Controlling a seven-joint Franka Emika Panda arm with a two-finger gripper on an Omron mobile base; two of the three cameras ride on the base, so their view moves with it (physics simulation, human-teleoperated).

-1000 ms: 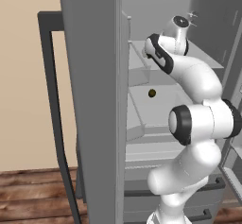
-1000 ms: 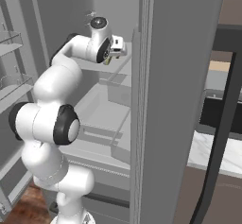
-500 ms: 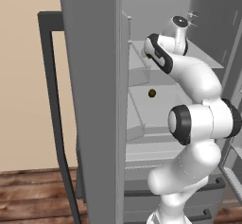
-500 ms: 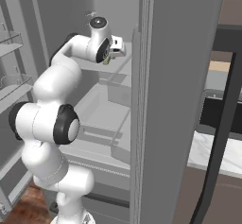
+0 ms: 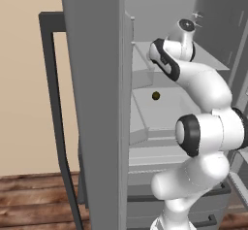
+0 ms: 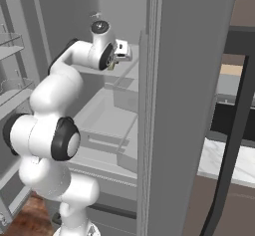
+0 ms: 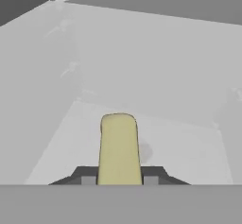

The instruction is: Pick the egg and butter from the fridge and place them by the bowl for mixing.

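**Hand clamping the butter stick on an upper fridge shelf**

The pale yellow-olive rectangular stick of butter is sitting between the two dark fingertips of the hand, which is clenched on its near end. In the hand view the stick's long axis is running straight away from the camera, along the line of the hand, with its rounded far end pointing toward the back wall of the fridge compartment. Whether it is lying on the grey shelf or raised clear of it cannot be told.

The white arm with dark joints is reaching up into the tall plain grey fridge, whose dark-framed door is standing open. In the right base view the hand is hanging over the upper shelf, with a sliver of the yellowish stick showing beneath it.

One shelf lower, a small dark olive-black ball is resting alone on the grey surface, well apart from the hand. Below that, grey drawers are sitting closed, their contents hidden.
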